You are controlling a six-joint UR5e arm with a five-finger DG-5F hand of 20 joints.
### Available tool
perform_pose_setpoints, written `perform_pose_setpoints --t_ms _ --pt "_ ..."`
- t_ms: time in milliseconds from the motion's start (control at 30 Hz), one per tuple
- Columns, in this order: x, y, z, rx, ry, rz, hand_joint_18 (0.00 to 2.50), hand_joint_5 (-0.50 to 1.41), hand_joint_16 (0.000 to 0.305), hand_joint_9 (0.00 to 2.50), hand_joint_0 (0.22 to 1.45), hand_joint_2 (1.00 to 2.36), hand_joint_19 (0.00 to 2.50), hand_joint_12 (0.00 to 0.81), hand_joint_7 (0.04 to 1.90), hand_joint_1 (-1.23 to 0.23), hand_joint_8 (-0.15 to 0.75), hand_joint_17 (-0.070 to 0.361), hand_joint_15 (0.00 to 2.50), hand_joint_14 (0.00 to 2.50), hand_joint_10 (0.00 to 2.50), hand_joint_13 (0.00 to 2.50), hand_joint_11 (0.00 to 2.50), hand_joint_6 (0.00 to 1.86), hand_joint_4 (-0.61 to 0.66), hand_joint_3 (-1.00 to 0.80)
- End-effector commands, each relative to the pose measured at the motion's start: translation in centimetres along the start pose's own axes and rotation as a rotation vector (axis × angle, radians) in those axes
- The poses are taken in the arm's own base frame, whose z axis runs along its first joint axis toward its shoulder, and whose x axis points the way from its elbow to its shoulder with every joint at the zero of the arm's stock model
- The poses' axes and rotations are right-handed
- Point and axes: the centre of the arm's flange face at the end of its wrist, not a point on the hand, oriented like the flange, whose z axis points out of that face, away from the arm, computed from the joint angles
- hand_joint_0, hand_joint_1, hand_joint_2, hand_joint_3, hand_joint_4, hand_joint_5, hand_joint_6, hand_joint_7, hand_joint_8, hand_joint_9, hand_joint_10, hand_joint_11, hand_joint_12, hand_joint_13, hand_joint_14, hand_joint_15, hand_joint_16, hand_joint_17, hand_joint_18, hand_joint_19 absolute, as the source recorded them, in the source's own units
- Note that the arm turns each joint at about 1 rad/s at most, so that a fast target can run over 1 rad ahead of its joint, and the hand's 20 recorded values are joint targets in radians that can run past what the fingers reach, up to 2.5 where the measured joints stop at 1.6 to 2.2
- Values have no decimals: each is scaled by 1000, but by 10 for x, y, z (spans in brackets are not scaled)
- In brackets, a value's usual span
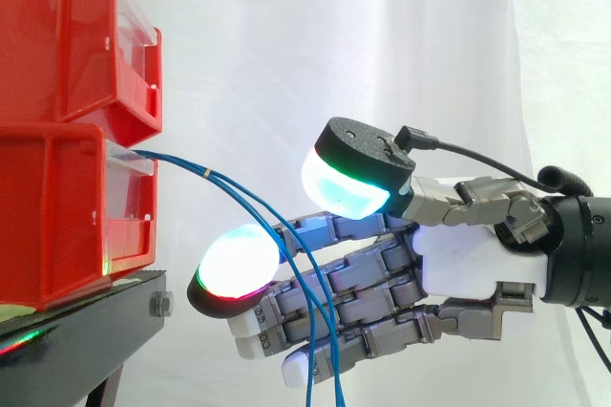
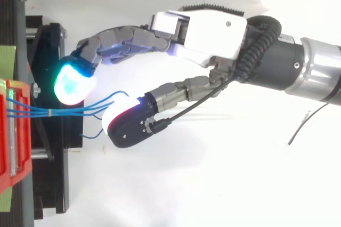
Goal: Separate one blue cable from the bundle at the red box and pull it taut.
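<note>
Cables [image 1: 208,174] from red bin [image 1: 57,216] across fingers [image 1: 382,268]

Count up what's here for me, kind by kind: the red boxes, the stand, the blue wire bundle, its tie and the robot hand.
Red plastic bins: 2, stacked
Black stand: 1
Bundle of thin blue cables: 1
Small yellowish band round the bundle: 1
Robot hand: 1
Total: 6
</note>
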Motion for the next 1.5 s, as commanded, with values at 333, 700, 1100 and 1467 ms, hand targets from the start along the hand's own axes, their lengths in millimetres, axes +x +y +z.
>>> perform_pose_setpoints --t_ms 333,700,1100,1467 --pt "0 -12 1 2 39 80 386 -218 52 433 568 1000 447 381 770 -598 358 116 195 5 7 285 338 502 293 -500" --pt "4 -20 3 -7 64 106 409 -210 52 460 575 1000 453 379 781 -604 363 117 198 6 7 304 351 502 308 -500" --pt "5 -17 20 -19 92 166 450 -195 52 514 584 1000 464 379 821 -612 364 116 218 7 8 349 399 502 329 -500" --pt "0 -9 23 22 103 157 485 -186 52 538 602 1002 479 379 861 -618 369 116 236 7 11 377 420 503 340 -476"
